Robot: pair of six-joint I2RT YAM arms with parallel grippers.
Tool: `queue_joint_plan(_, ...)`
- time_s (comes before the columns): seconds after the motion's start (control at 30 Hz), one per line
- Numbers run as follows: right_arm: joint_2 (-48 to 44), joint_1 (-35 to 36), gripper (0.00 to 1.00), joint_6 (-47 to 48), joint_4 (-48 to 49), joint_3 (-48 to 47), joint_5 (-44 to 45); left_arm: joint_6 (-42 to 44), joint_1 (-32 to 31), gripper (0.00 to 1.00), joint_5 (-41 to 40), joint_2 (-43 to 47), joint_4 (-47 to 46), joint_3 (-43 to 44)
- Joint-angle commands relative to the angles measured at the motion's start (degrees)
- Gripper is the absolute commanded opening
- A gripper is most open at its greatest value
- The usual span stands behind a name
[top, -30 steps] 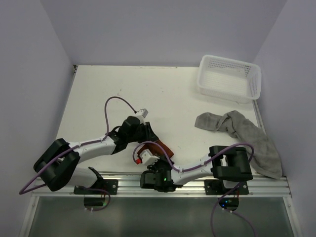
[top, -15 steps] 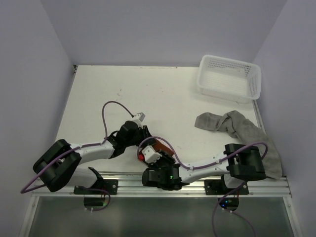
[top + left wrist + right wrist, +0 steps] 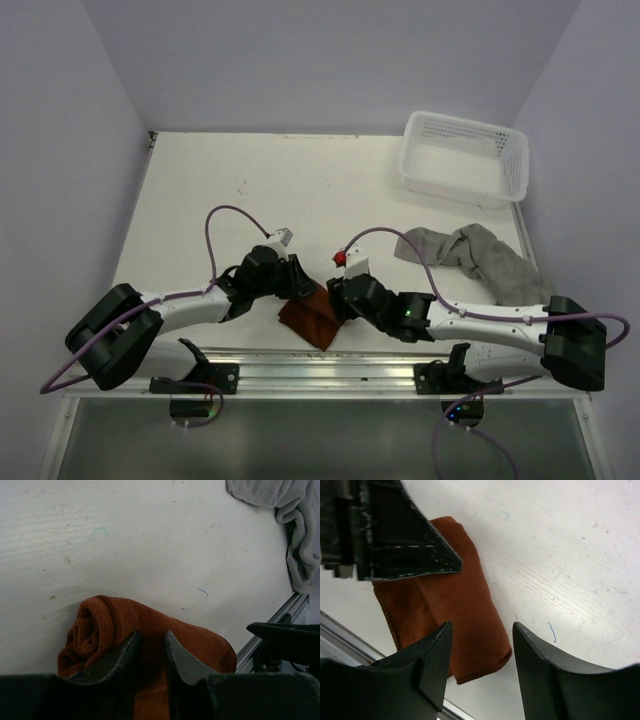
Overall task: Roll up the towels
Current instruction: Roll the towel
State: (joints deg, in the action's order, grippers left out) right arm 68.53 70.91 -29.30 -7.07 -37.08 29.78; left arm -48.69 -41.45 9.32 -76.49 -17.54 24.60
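Rust-brown cloth towel (image 3: 312, 318) is only partly rolled, with a flat flap still open, at the near edge of the white counter (image 3: 250, 190), just beside the aluminium rail (image 3: 400, 358) and between the two arms. Left wrist view shows the spiral end of the roll on the left and looser cloth trailing toward the rail. Left end effector (image 3: 299, 296): narrow gap, fingertips down on top of the roll, brown cloth visible in the gap; cannot tell if a fold is actually pinched. Right end effector (image 3: 336, 304): jaws well apart, over the same roll from the other side, gripping nothing; contact with the cloth can't be judged. Grey cloth towel (image 3: 490, 265) lies crumpled and unrolled, well apart to the right, along the counter's right edge. White plastic mesh basket (image 3: 465, 160) sits at the far right corner, beyond the grey towel.
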Motion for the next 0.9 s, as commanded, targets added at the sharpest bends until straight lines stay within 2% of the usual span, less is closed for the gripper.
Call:
queue_joint_plan(0.0, -0.68, -5.85, 0.56, -2.78, 4.87, 2.01, -14.30, 0.79, -0.56, 0.30, -1.24, 0.90, 1.28, -0.87)
queue_joint_plan(0.27, 4.32, -14.74, 0.59, -4.80, 13.31, 5.00, -28.97, 1.05, -0.56, 0.30, -1.24, 0.90, 1.63, -0.43)
queue_joint_plan(0.57, 10.13, -17.04, 0.61, -5.94, 19.20, 7.28, -34.08, 1.14, -0.56, 0.30, -1.59, 1.25, 1.72, -1.05)
queue_joint_plan(0.67, 10.22, -17.12, 0.58, -6.47, 20.78, 8.69, -35.93, 1.31, -0.65, 0.30, -2.03, 1.25, 1.81, -1.05)
queue_joint_plan(0.87, 11.18, -16.86, 0.44, -6.56, 24.29, 11.59, -39.71, 1.84, -0.65, 0.30, -2.73, 1.34, 2.68, 0.53)
